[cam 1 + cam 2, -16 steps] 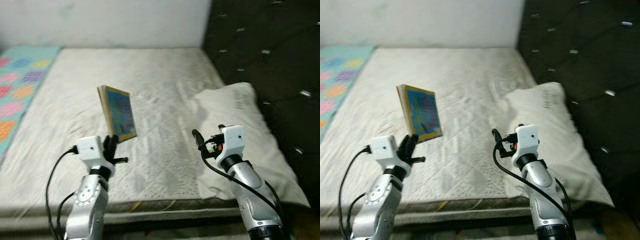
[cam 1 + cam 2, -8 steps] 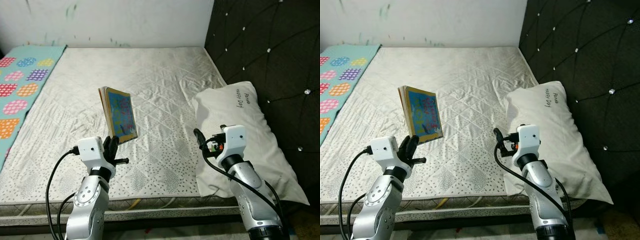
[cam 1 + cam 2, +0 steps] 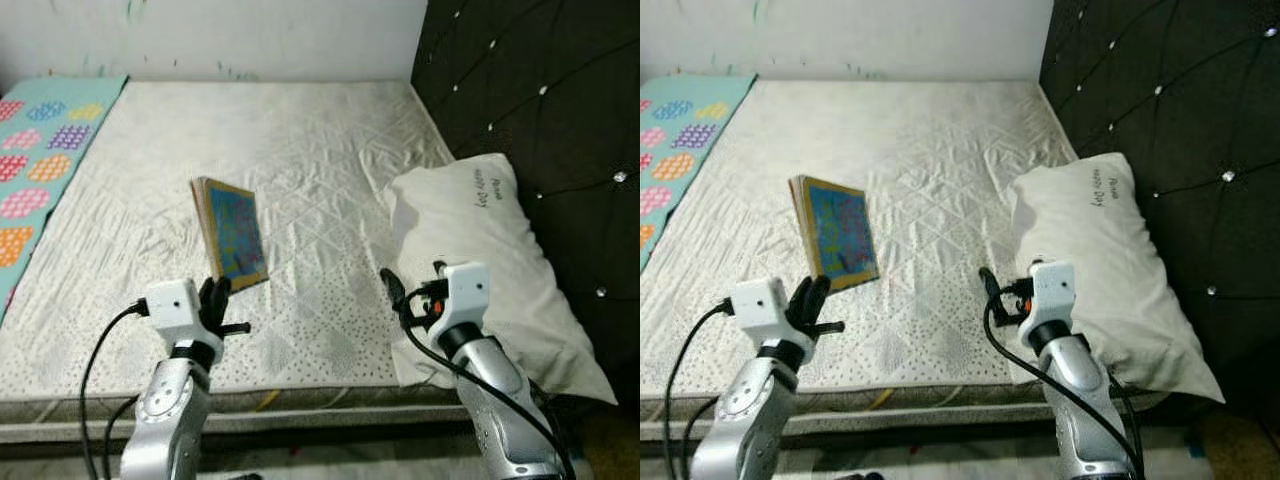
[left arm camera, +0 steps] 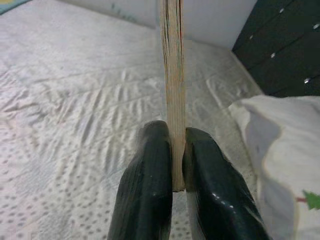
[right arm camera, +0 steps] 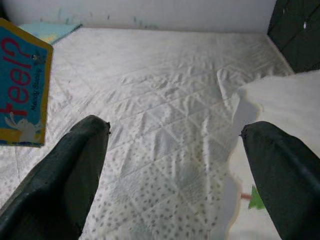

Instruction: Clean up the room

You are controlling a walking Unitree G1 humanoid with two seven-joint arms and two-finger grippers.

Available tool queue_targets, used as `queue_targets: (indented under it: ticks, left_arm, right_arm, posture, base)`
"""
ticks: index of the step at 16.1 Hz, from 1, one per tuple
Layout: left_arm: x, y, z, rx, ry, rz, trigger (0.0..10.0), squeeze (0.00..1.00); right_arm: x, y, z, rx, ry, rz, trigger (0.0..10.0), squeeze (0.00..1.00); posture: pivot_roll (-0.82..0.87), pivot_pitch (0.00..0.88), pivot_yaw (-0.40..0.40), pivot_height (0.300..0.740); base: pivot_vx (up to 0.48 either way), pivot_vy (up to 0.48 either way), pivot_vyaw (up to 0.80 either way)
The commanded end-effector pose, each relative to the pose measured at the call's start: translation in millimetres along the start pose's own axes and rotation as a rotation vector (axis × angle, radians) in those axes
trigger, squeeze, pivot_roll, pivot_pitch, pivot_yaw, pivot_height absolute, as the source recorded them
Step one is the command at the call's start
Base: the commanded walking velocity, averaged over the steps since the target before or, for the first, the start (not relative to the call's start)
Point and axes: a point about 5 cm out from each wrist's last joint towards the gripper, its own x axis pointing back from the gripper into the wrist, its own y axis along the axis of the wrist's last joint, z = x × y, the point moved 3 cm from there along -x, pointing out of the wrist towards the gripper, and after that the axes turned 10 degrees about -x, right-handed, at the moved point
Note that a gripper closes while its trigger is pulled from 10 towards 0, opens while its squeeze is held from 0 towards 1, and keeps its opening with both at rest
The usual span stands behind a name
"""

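Above the near edge of the mattress (image 3: 330, 150), the left end effector (image 4: 172, 165) was seen pinching a book (image 3: 231, 232) by its lower corner, both black fingers (image 4: 147, 190) pressed tight against the covers. From the left wrist view, the book was seen edge-on, its pale page block rising straight up from between the fingers. From the head views, the book was held upright and clear of the mattress, its blue cover with a yellow border turned toward the pillow side. Red lettering and a small white figure were made out on that cover in the right wrist view.

Over on the other side, the right end effector (image 5: 175, 150) was held spread wide, nothing between its fingers, hovering just beside the near corner of the white pillow (image 3: 490, 250). The pillow was laid along the dark tufted headboard (image 3: 540, 90), with a short line of print near its far end. A quilted white sheet was stretched over the mattress, creased around the middle. A turquoise blanket (image 3: 40, 150) with coloured patches was spread along the far left edge, and a pale wall (image 3: 220, 35) closed off the far side.
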Motion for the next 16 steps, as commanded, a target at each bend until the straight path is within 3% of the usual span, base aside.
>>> queue_targets:
  ticks: [1, 8, 16]
  left_arm:
    - [0.8, 13.5, 0.8, -0.005, 0.004, -0.047, 10.0, 0.00]
    - [7.4, 15.2, 2.3, -0.013, 0.018, -0.030, 10.0, 0.00]
    - [9.0, 21.5, 5.2, -0.019, 0.025, -0.067, 10.0, 0.00]
  right_arm:
    - [1.6, 3.3, 2.9, -0.001, 0.015, -0.005, 10.0, 0.00]
    - [8.0, -1.8, 8.8, -0.011, 0.039, 0.026, 10.0, 0.00]
    - [4.5, 1.5, 6.8, 0.009, 0.051, 0.029, 10.0, 0.00]
  posture:
    - [-0.13, 0.147, -0.009, 0.711]
    - [-0.12, 0.177, -0.016, 0.636]
    - [-0.12, 0.171, -0.023, 0.631]
  base:
    - [0.000, 0.000, 0.00]
    - [0.000, 0.000, 0.00]
    - [0.000, 0.000, 0.00]
